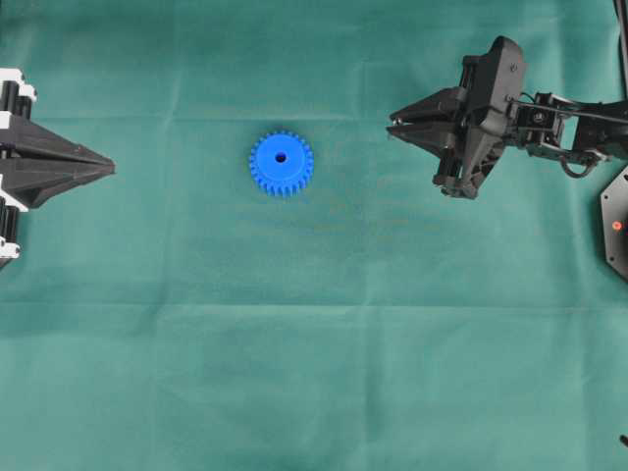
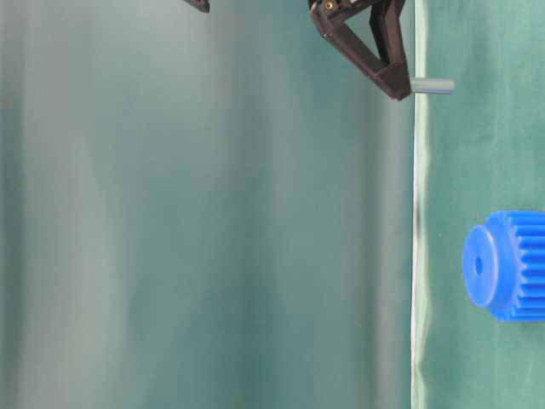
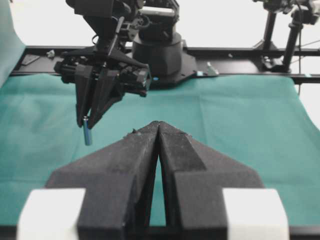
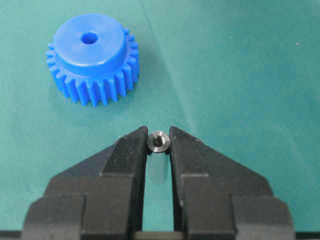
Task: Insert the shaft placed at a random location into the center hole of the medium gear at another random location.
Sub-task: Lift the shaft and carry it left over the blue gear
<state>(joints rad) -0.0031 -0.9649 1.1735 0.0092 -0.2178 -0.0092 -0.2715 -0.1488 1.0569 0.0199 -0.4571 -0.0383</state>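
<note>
The right gripper [image 4: 159, 145] is up off the green tabletop [image 1: 314, 373], near the right edge, and its jaws pinch the little grey shaft [image 4: 158, 141]. The blue medium gear [image 1: 281, 163] lies flat toward the far edge, its center hole [image 1: 281, 156] facing up. The left gripper [image 1: 106, 167] has its jaws pressed together on nothing. No words can be read anywhere.

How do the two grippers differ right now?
The right gripper is shut on the shaft, which hangs below its tips; the left gripper is shut on nothing. The right gripper is lifted above the green cloth near the medium gear; the left sits at the table's edge. Both are black with tapered fingers.
</note>
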